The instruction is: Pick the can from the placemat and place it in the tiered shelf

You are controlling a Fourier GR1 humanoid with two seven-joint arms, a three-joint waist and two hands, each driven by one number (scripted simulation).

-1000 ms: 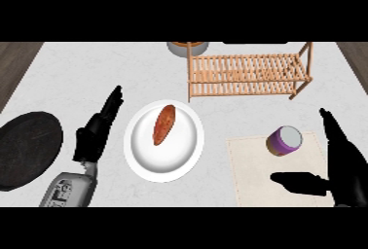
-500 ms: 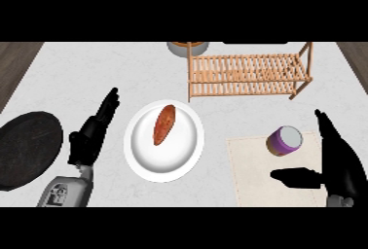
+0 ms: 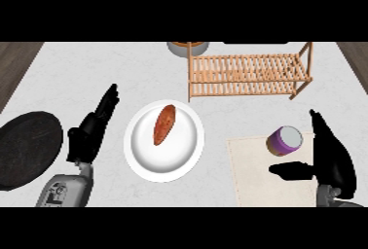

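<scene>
A purple can (image 3: 286, 140) with a pale lid stands on the beige placemat (image 3: 262, 175) at the right. My right hand (image 3: 327, 159) is just right of and below the can, open, fingers straight and pointing up, thumb stretched left under the can; it is not touching it. The wooden tiered shelf (image 3: 247, 75) stands at the back, beyond the can. My left hand (image 3: 92, 130) rests open at the left, fingers up.
A white plate (image 3: 164, 141) with a reddish-brown sweet potato (image 3: 164, 124) lies in the middle. A dark round pan (image 3: 26, 149) sits at the left edge. A grey bowl (image 3: 188, 47) stands behind the shelf.
My right hand has edged left and slightly up, closer to the can. The left hand and the can have hardly moved.
</scene>
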